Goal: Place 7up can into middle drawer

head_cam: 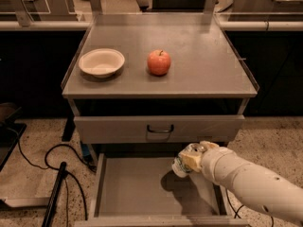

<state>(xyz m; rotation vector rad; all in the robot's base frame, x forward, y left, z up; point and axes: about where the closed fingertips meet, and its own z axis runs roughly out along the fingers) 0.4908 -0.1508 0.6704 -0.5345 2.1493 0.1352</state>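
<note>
The fingers (193,161) are clamped round the 7up can (179,167) at its middle, so the gripper (188,159) has it in hand over the right part of the open middle drawer (132,186). The can hangs tilted, with its top leaning back toward the arm. A dark shadow on the drawer floor just beneath it suggests that it is clear of the floor, though in this dim light I cannot be sure.

The task looks well along: the can is picked up, the drawer stands pulled out, and the can is inside its outline. What is left, as I judge it, is to lower the can onto the floor, let go and draw the arm out.

On the bench (213,60) a white bowl (101,62) and a red apple (159,62) sit apart. The drawer above, with the black handle (159,128), is closed.
</note>
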